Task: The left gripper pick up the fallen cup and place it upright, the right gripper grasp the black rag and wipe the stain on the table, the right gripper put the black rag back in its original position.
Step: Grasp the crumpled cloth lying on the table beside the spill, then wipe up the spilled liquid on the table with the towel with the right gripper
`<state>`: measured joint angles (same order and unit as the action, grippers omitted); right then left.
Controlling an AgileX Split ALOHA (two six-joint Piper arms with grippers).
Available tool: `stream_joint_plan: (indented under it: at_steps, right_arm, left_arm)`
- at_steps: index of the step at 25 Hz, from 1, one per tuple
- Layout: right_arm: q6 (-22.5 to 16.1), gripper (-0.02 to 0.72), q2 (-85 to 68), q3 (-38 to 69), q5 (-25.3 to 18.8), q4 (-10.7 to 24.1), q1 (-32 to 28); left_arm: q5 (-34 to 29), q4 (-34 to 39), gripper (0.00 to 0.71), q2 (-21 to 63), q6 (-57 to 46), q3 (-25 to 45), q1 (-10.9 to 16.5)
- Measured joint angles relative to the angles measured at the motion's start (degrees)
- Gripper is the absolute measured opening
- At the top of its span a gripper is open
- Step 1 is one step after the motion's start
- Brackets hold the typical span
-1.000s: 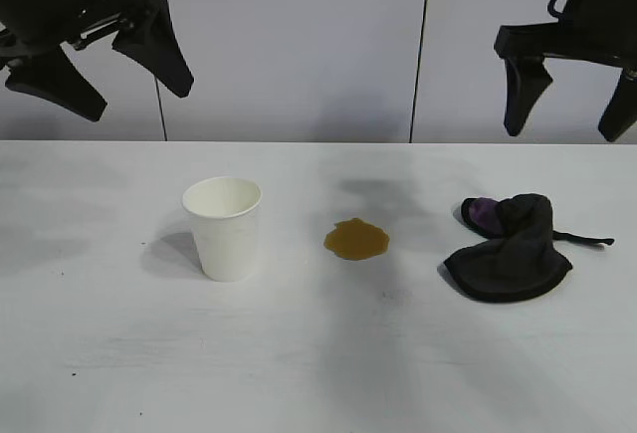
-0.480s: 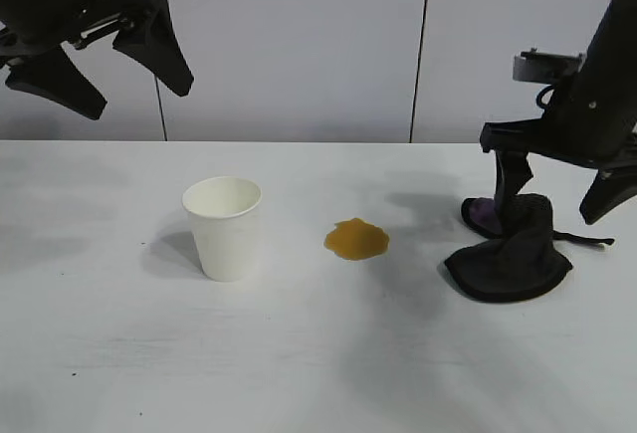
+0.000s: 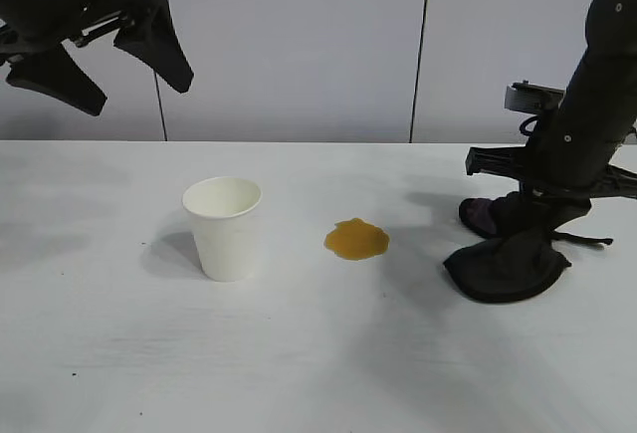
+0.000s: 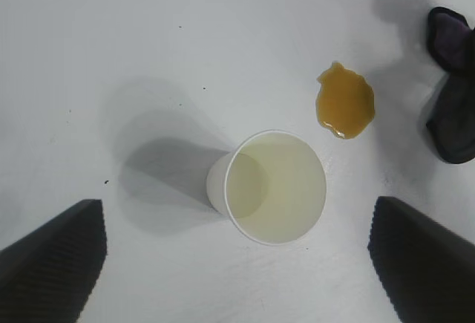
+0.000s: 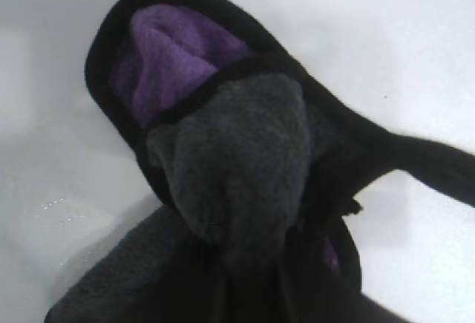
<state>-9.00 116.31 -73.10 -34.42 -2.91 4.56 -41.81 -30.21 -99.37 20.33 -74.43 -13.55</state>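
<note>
1. Nearest to you, the table (image 3: pixel 299 373) was bare in front. The three things of the task stood in one row across it: the cup (image 3: pixel 224 226) toward the left arm, the stain (image 3: pixel 356 240) in the middle, and the black rag (image 3: pixel 510 252) toward the right arm.

2. The cup stood upright, mouth up, so I judged the first step as done. In the left wrist view it was seen from above between the two dark fingers, apart from both.

3. The stain was a flat brown blotch, not yet wiped. It lay well apart from the rag, on the side of the rag that faces the cup. This was the relation that mattered: from the right hand, the stain lay sideways along the row, toward the middle of the table.

4. The right gripper (image 3: pixel 532 216) was down on the top of the black rag, pointing steeply downward. Its fingers were hidden in the cloth, and the cloth was pulled up into a ridge there. I judged it was clenched on the rag; the right wrist view showed the fabric bunched up close.

5. The rag rested on the table, not lifted. Its thin string lay on the side away from the stain.

6. Farthest and highest, the left gripper (image 3: pixel 100 70) hung above the cup's side of the table with its fingers spread wide, grasping nothing.

7. The right arm was clearly the nearer one to the stain.
</note>
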Motion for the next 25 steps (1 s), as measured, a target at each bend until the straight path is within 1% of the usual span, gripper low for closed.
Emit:
stream_joint_plan:
  at_steps: [3, 6, 9, 14, 17, 20, 25]
  right_arm:
    - [-0.07, 0.018, 0.0, 0.0, -0.05, -0.23, 0.0]
    - [0.35, 0.016, 0.0, -0.85, -0.58, -2.09, 0.81]
    - [1.16, 0.016, 0.0, -3.78, -2.15, -3.45, 3.61]
    - [1.36, 0.013, 0.0, -10.69, -4.66, -4.81, 10.49]
    - [1.36, 0.013, 0.0, -12.55, -4.4, -5.05, 14.41]
    - [1.36, 0.013, 0.57, -12.66, -3.19, -5.2, 17.32]
    - [1.54, 0.013, 5.1, -12.81, -2.04, -5.63, 18.56]
  left_arm:
    - [0.05, 0.0, 0.693, 0.0, 0.0, 0.0, 0.0]
    - [0.05, 0.0, 0.693, 0.0, 0.0, 0.0, 0.0]
    - [0.05, 0.0, 0.693, 0.0, -0.04, 0.0, 0.0]
    - [0.05, 0.0, 0.693, 0.0, -0.04, 0.0, 0.0]
    - [0.05, 0.0, 0.693, 0.0, -0.04, 0.0, 0.0]
    - [0.06, 0.0, 0.693, 0.0, -0.04, 0.0, 0.0]
    - [0.06, 0.0, 0.693, 0.0, -0.04, 0.0, 0.0]
